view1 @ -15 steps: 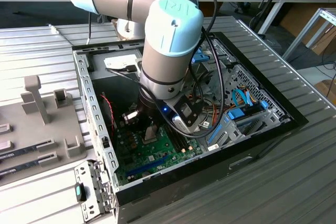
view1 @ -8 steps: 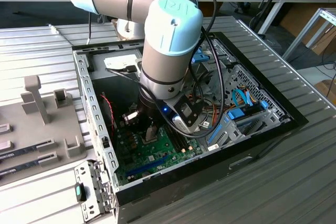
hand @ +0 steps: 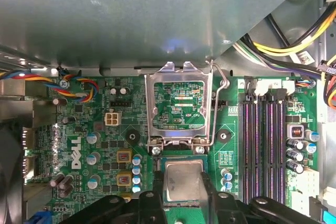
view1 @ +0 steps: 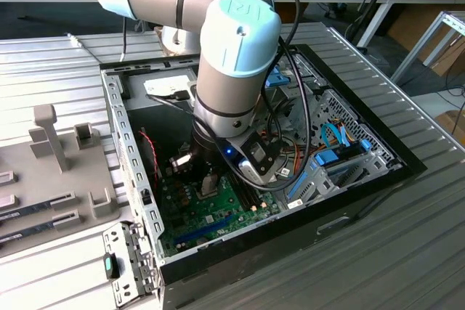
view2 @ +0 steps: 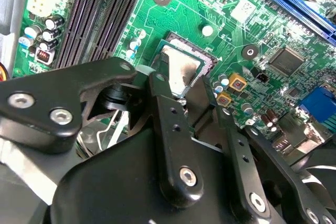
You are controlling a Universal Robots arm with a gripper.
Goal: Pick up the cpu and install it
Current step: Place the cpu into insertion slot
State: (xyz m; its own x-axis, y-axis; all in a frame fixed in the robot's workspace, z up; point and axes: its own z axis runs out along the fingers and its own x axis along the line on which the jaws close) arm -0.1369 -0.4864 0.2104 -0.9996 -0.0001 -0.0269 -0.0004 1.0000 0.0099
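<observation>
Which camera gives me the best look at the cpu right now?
First wrist view: the cpu faces the camera squarely, silver top plain, at the socket. The second wrist view shows the cpu slanted, the gripper covering one edge. In the exterior view the arm stands over that spot.

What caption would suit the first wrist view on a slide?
The gripper at the cpu over the green motherboard, beside the flipped-open metal latch frame.

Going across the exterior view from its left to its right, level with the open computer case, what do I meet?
In order: grey moulded fixture plate → perforated silver case side wall → green motherboard → silver drive cage → black case rim → ribbed grey tabletop.
</observation>
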